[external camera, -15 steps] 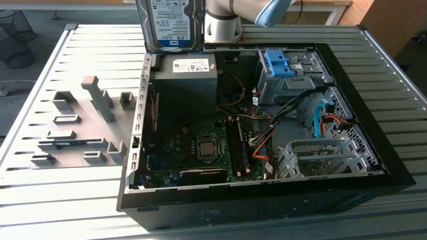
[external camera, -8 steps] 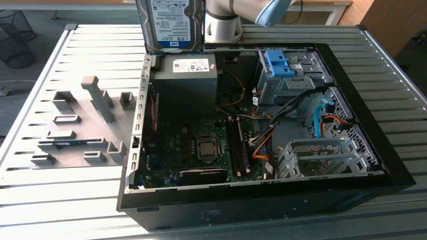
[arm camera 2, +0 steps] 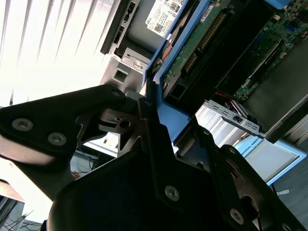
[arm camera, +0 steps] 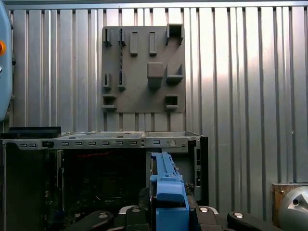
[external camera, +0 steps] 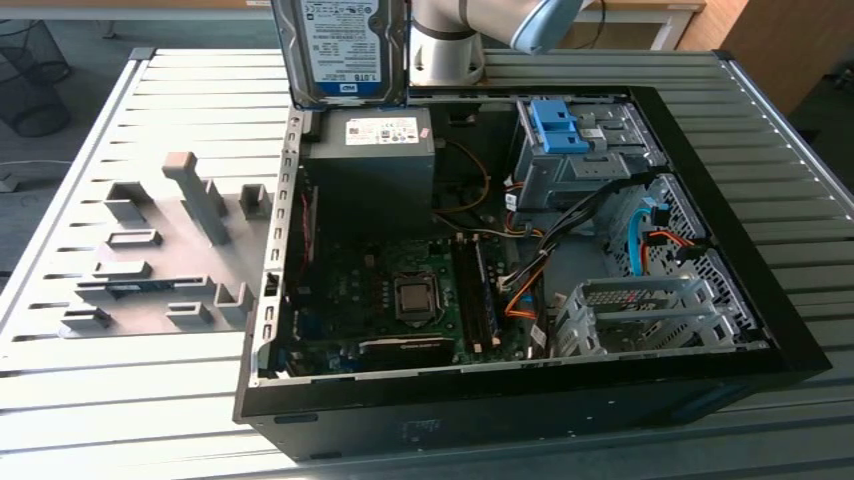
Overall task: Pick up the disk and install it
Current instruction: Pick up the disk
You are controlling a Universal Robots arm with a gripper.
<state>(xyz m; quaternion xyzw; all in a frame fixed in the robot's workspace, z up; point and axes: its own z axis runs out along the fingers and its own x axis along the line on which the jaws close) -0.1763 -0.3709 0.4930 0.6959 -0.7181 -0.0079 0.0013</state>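
Item: black multi-link gripper (arm camera: 168, 214). In both wrist views it is clamped on the blue edge rail of the disk, with black fingers (arm camera 2: 153, 126) pressed against the rail.

Held item: flat rectangular silver hard disk (external camera: 342, 45) with a white label, a blue lower band and blue plastic rails.
- It stands upright with the label facing the exterior camera.
- Its lower edge is just above the far rim of the case, over the dark grey box.
- The second wrist view shows its green circuit-board face (arm camera 2: 192, 53).

Below: black open-sided computer case (external camera: 787, 345) lying flat with its opening upward. Contents:
- Dark grey rectangular box with a small white sticker (external camera: 371, 175), at the far edge directly under the disk.
- Blue plastic latch piece on a grey metal cage (external camera: 558, 125), toward the exterior view's right of the box, with a cable-filled gap between them.
- Green motherboard (external camera: 387, 290) on the case floor.
- Silver perforated metal drive cage (external camera: 641, 315), in the near corner on the exterior view's right.

Beside the case, on the exterior view's left: grey flat fixture plate with upright pegs and slots (external camera: 147, 260), close to the case wall.

Support: slatted silver metal table (external camera: 134, 400), with open slats showing around the case and the plate.

Behind: the arm's pale cylindrical base (external camera: 447, 45), just beside the disk on the exterior view's right.
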